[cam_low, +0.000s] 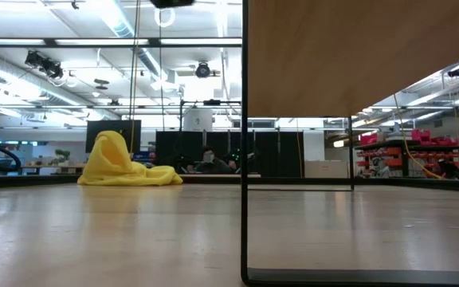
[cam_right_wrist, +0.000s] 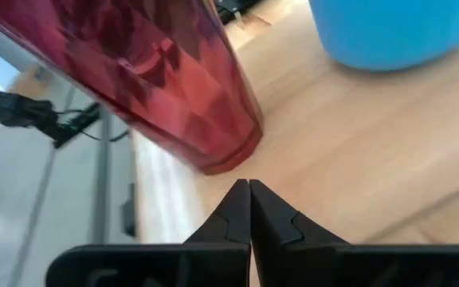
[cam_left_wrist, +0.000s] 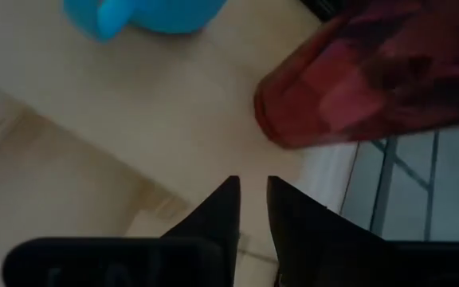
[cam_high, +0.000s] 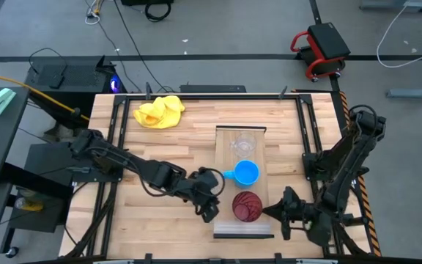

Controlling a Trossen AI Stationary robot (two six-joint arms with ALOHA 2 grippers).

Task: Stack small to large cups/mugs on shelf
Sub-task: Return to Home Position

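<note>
The pale wood shelf (cam_high: 226,158) lies right of the table's middle, its long side running far to near. On it stand, in a row from far to near, the clear cup (cam_high: 242,146), the blue mug (cam_high: 247,173) with its handle toward the table's left, and the dark red ribbed cup (cam_high: 247,206). My left gripper (cam_high: 210,210) is left of the red cup (cam_left_wrist: 357,80), its fingers (cam_left_wrist: 221,209) together but for a narrow slit. My right gripper (cam_high: 280,213) is right of the red cup (cam_right_wrist: 174,72), shut and empty. The low view shows no cups.
A crumpled yellow cloth (cam_high: 159,112) lies at the table's far left and also shows in the low view (cam_low: 124,163). In the low view the shelf (cam_low: 357,56) is raised on a thin black frame (cam_low: 245,159). Bare tabletop lies left of the shelf.
</note>
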